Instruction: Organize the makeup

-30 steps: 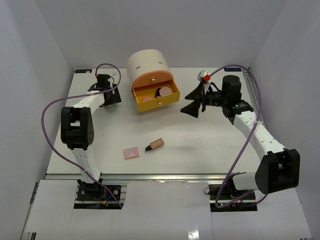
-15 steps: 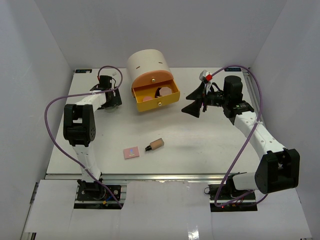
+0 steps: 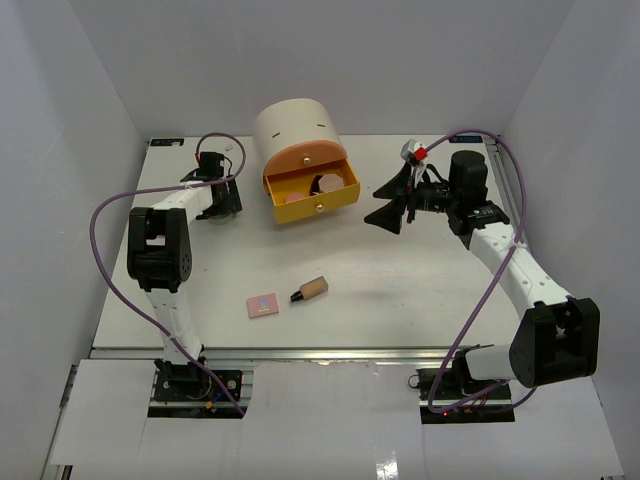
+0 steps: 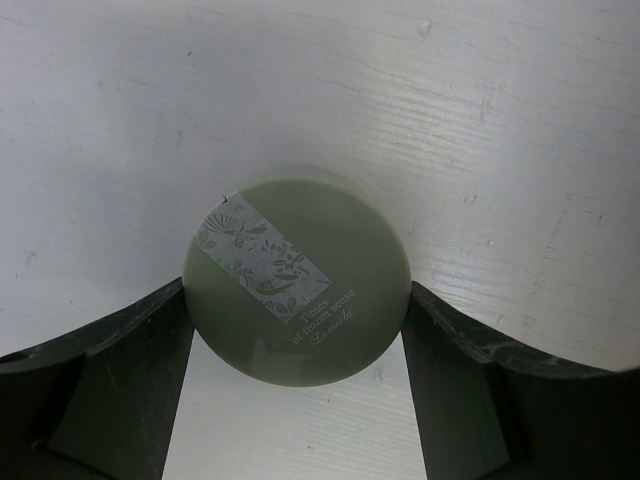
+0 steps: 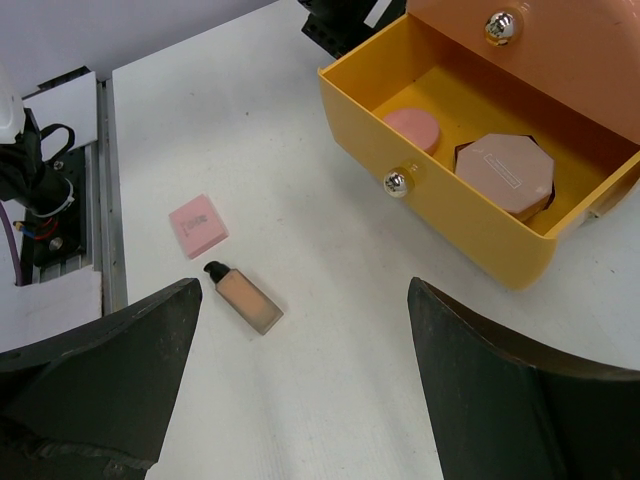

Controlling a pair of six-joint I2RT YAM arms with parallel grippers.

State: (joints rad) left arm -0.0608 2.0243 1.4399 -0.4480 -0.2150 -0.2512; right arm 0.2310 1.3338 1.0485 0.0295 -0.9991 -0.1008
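A grey-green round jar (image 4: 300, 280) with a leaf label sits on the table at the far left. My left gripper (image 4: 298, 330) (image 3: 222, 205) is shut on it, a finger touching each side. A pink square compact (image 3: 264, 304) (image 5: 198, 224) and a tan black-capped bottle (image 3: 311, 289) (image 5: 245, 300) lie in the near middle. A pink round compact (image 5: 412, 129) and a pink octagonal compact (image 5: 505, 172) lie in the open yellow drawer (image 3: 312, 208). My right gripper (image 3: 388, 208) (image 5: 300, 400) is open and empty, above the table to the right of the drawer.
The cream cylinder (image 3: 295, 125) stands at the back middle, its orange drawer (image 3: 305, 160) above the pulled-out yellow one. White walls enclose the table on three sides. Purple cables loop over both arms.
My left arm has swung its elbow slightly right and settled its gripper around the round jar. The right arm has hardly moved.
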